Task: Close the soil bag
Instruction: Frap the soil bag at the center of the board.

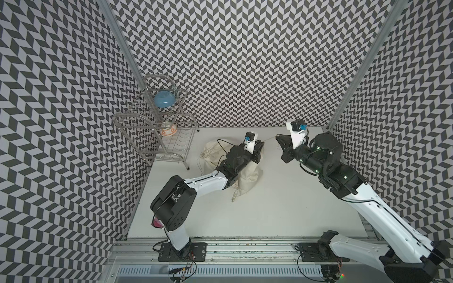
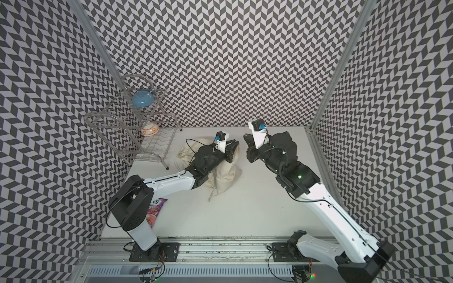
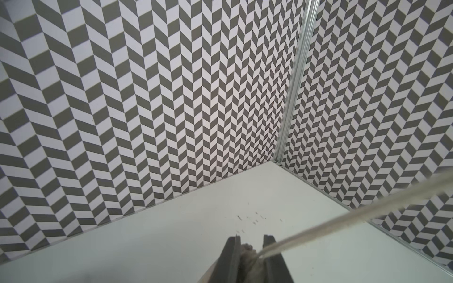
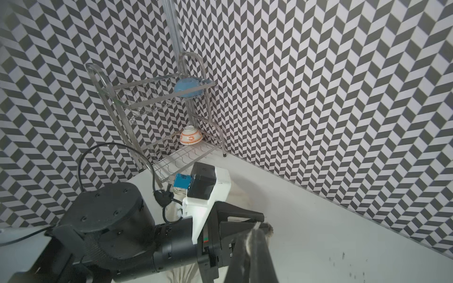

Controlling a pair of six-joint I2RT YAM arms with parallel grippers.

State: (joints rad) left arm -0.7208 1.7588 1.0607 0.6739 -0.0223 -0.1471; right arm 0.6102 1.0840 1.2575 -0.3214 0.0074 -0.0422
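The bag is made of pale cloth. It lies in the middle of the table, partly under the left arm. The left gripper sits at the bag's top end. Its jaws are pressed close, and they seem to pinch the bunched cloth at the bag's mouth.

A thin string comes out of that bunch. It goes in a straight, tight line to the right gripper. That gripper is pressed together on the string. In both top views the right gripper is just to the right of the left one and a bit higher. The string runs the same way, left to right.

I think the next move is to let go of the string. The right arm holds the string, so it should open its jaws while the left one holds the bag in place.

I cannot see inside the bag. A few dark crumbs lie on the table nearby.

In the upper left stands a wire rack. A blue bowl is on its top shelf. A small white and orange bowl is on the lower shelf. Both are upside down.
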